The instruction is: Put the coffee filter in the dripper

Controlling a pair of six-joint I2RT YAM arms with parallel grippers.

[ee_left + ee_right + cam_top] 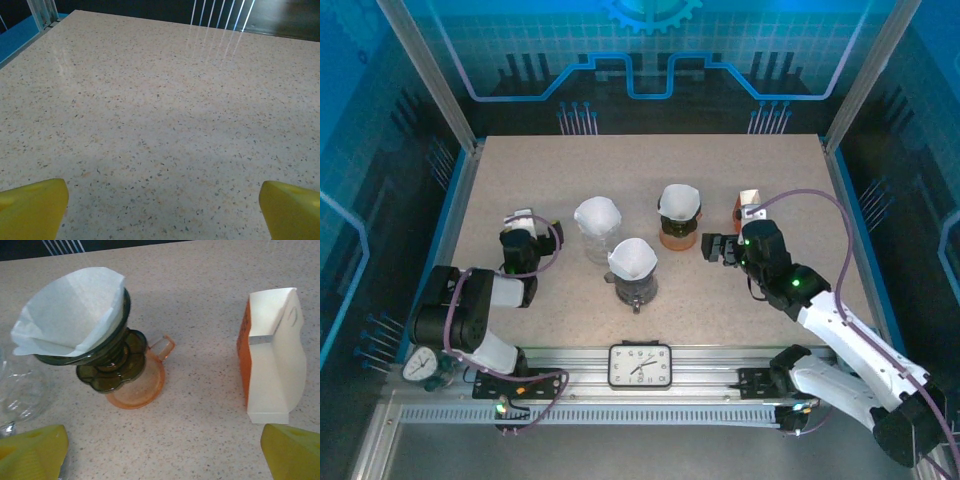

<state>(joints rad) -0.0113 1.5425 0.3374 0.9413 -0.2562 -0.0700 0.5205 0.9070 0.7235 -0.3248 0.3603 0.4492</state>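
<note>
Resting flared against the walls of the green dripper [107,357], so it stays put, the paper filter [70,310] sits at eleven o'clock from the right end effector [162,452], wide open and empty; the left end effector [162,210], also open, hangs over speckled counter [160,100]

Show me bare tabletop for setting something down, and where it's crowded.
Bare: far strip of the table, and the left side ahead of the left gripper. Narrow gap between orange dripper and filter box. Crowded: centre, with clear dripper and dark dripper close by.
</note>
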